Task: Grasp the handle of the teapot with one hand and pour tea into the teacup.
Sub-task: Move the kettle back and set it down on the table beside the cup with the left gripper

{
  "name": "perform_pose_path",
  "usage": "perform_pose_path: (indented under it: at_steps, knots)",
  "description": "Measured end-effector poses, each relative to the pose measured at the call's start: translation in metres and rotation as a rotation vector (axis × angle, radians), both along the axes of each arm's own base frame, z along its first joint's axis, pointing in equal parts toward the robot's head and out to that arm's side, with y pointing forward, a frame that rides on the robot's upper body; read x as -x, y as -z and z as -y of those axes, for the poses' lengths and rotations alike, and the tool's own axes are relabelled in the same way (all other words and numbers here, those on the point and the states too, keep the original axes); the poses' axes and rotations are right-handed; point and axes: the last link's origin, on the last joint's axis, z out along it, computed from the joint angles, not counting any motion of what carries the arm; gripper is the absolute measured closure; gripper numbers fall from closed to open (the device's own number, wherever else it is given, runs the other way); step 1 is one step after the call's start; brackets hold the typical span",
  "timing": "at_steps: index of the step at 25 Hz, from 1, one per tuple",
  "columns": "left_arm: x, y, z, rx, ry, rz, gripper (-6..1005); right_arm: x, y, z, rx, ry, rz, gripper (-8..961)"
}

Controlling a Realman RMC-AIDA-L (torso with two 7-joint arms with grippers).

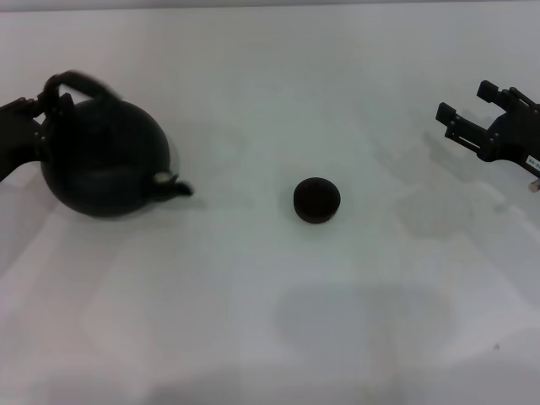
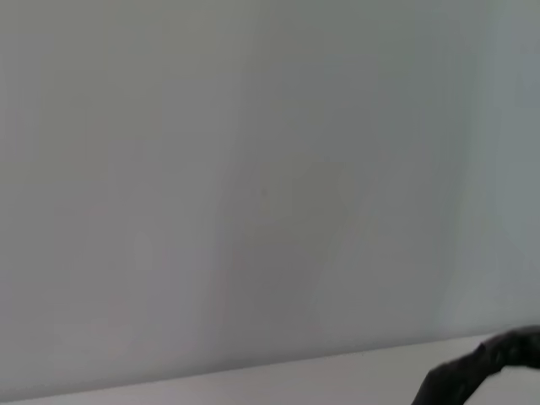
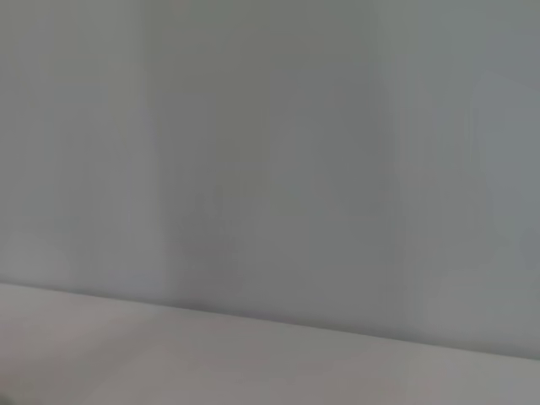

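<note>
The black teapot (image 1: 105, 160) is at the left of the white table, its short spout (image 1: 175, 185) pointing right toward the teacup. Its arched handle (image 1: 78, 84) rises at its far left side. My left gripper (image 1: 40, 111) is at the left edge of the head view, opening around the left end of the handle. A dark curved piece (image 2: 485, 364) shows in the left wrist view. The small dark teacup (image 1: 317, 200) stands upright at the table's middle, well apart from the spout. My right gripper (image 1: 471, 103) hovers open and empty at the far right.
The white table (image 1: 270, 321) spreads around both objects, with a plain pale wall behind it. The right wrist view shows only the wall and the table edge (image 3: 253, 337).
</note>
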Motion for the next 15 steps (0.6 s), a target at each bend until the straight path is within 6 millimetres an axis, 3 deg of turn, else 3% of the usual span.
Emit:
perform_pose_path:
  at_steps: [10, 15]
  knots:
    - [0.003, -0.001, 0.003, -0.026, 0.003, -0.022, 671, 0.0, 0.0, 0.0, 0.0, 0.001, 0.001, 109]
    - [0.005, -0.005, 0.014, -0.067, 0.037, -0.018, 507, 0.001, 0.0, 0.0, 0.0, -0.002, -0.001, 109]
